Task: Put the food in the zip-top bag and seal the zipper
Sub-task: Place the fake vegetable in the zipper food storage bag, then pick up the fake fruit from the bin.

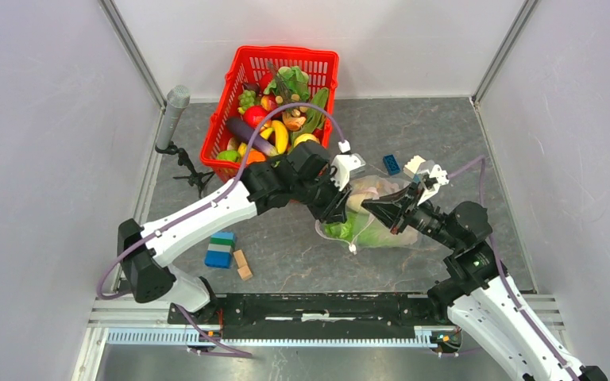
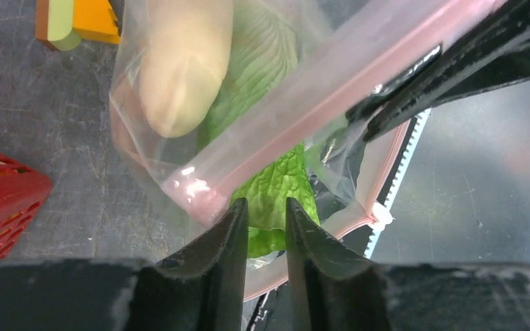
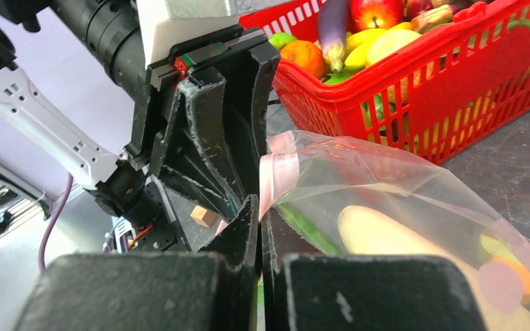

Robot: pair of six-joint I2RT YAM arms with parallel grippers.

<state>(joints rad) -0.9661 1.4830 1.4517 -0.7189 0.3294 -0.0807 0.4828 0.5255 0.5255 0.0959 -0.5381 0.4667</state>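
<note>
The clear zip-top bag [image 1: 401, 238] lies mid-table between both grippers, mouth held up. Inside it are a pale white radish [image 2: 183, 69] and green leaves [image 2: 262, 62]. My right gripper [image 3: 260, 207] is shut on the pink zipper [image 3: 276, 176] at the mouth's upper edge. My left gripper [image 2: 267, 207] sits at the mouth's left edge. Its jaws stand narrowly apart, with the lower pink strip and a leaf showing in the gap. The white slider tab [image 2: 381, 217] sits at the strip's end. More food, including an eggplant [image 1: 250, 133] and a red apple [image 1: 254, 115], fills the red basket [image 1: 230, 103].
A blue-green block [image 1: 221, 250] and small wooden blocks [image 1: 242, 264] lie left of the bag. A blue block [image 1: 391, 164] sits behind it. A grey microphone on a stand [image 1: 176, 111] is at the left wall. White walls enclose three sides.
</note>
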